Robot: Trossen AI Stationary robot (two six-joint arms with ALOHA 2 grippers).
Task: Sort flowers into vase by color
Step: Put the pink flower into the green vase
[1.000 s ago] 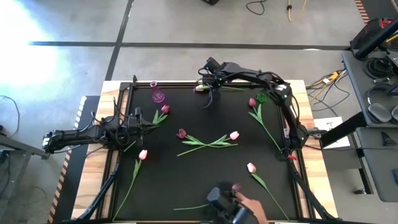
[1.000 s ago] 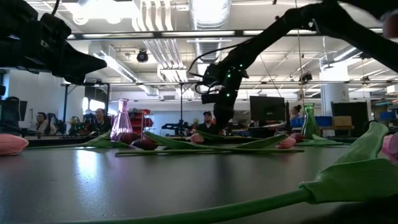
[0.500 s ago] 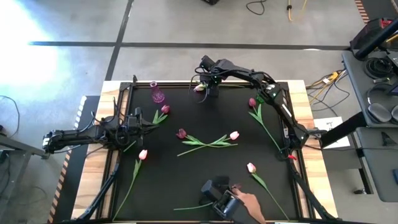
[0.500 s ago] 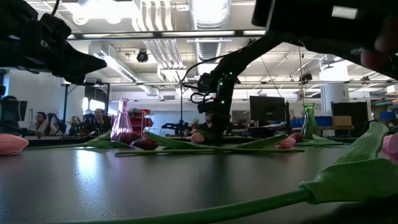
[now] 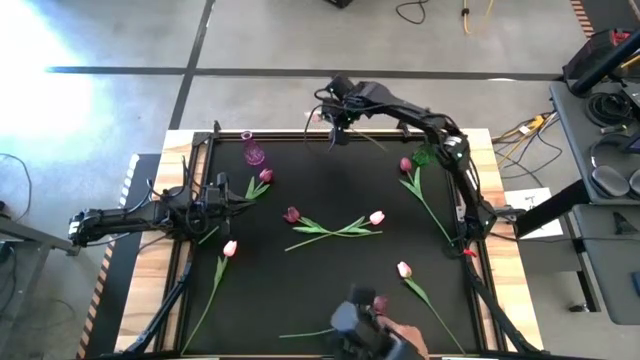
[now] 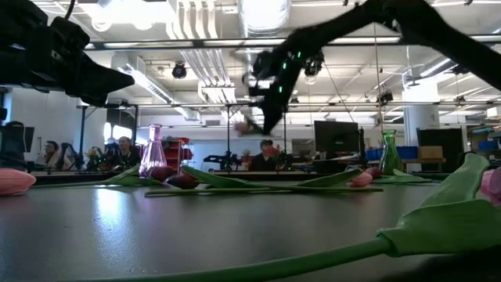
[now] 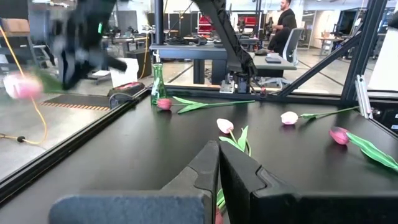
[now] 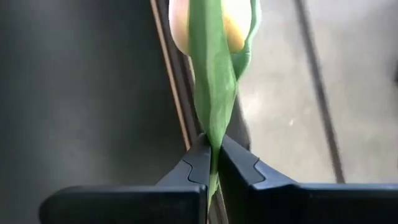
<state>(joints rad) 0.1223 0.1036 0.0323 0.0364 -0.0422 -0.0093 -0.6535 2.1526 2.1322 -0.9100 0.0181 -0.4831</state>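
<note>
My right gripper [image 5: 334, 124] hangs above the table's far edge, shut on a pale pink tulip [image 8: 211, 22]. In the low view, the tulip's blurred head [image 6: 244, 125] shows well above the mat. A pink vase [image 5: 253, 150] stands at the far left and a green vase [image 5: 422, 157] at the far right. Several tulips lie flat on the black mat, among them a magenta one [image 5: 291, 214] and a pink one [image 5: 376, 217] in the middle. My left gripper [image 5: 243, 199] waits shut at the left, beside a magenta tulip [image 5: 265, 176]. My right gripper pinches the tulip's green leaf and stem [image 8: 212, 134] between its two fingers, a short way below the head. The head points on past the fingertips [image 8: 198, 163]. The flower is lifted clear of the mat.
A person's hand [image 5: 400, 335] holds a dark object at the near edge, next to a magenta tulip [image 5: 380, 300]. More tulips lie at the left [image 5: 230, 248], the right [image 5: 406, 165] and the near right [image 5: 404, 269]. A black frame rail [image 5: 300, 134] borders the mat.
My right gripper has shut on the pale tulip that lay at the far edge. It has then risen with the tulip and gone a little toward the far edge, so the flower is now lifted clear. The person's hand at the near edge has shifted.
</note>
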